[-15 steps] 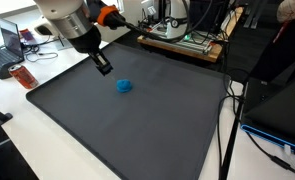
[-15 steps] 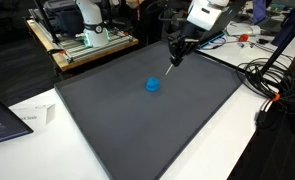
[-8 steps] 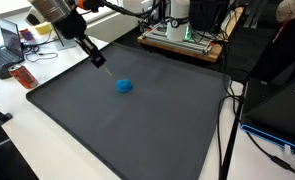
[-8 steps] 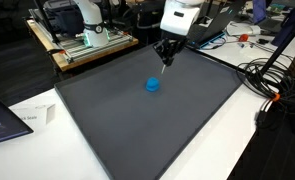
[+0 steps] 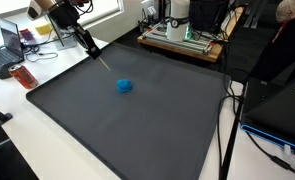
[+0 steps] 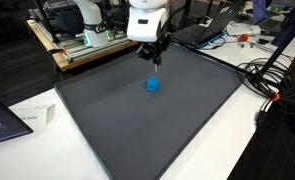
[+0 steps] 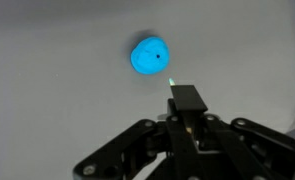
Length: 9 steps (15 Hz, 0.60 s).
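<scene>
A small blue lump (image 5: 124, 86) (image 6: 152, 85) (image 7: 151, 56) lies on a dark grey mat (image 5: 137, 130) (image 6: 127, 125). My gripper (image 5: 90, 47) (image 6: 152, 50) (image 7: 187, 118) hangs above the mat, shut on a thin pale stick (image 5: 101, 60) (image 6: 154, 62) (image 7: 187, 98) that points down from between the fingers. In the wrist view the stick's pale tip sits just below and right of the blue lump, apart from it. The stick's tip is off the mat, a short way above the lump.
A wooden board with lab equipment (image 5: 182, 40) (image 6: 82, 45) borders the mat's far edge. A red can (image 5: 24, 76) and a laptop (image 5: 7, 40) lie beside the mat. Cables (image 6: 272, 80) and a paper sheet (image 6: 27, 118) lie off the mat.
The arm has swung sideways, keeping the stick near the blue lump. The jaws stayed shut. The lump has not moved.
</scene>
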Each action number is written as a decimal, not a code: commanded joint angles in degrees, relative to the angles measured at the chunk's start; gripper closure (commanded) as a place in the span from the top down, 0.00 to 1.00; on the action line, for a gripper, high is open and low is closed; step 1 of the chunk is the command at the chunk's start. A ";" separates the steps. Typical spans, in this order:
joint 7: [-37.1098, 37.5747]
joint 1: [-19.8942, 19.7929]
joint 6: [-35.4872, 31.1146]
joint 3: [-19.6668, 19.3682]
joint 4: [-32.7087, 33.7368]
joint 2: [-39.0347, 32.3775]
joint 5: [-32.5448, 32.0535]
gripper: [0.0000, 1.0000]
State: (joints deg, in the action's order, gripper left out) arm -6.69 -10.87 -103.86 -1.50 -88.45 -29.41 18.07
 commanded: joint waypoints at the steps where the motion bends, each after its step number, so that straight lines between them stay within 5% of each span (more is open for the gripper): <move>1: -6.64 -3.21 -3.47 0.64 -6.13 3.52 5.58 0.03; 9: -18.00 -7.44 -10.10 0.71 -11.39 3.47 12.93 0.03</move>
State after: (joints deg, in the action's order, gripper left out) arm -20.30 -16.69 -110.95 -1.52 -96.04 -27.73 27.44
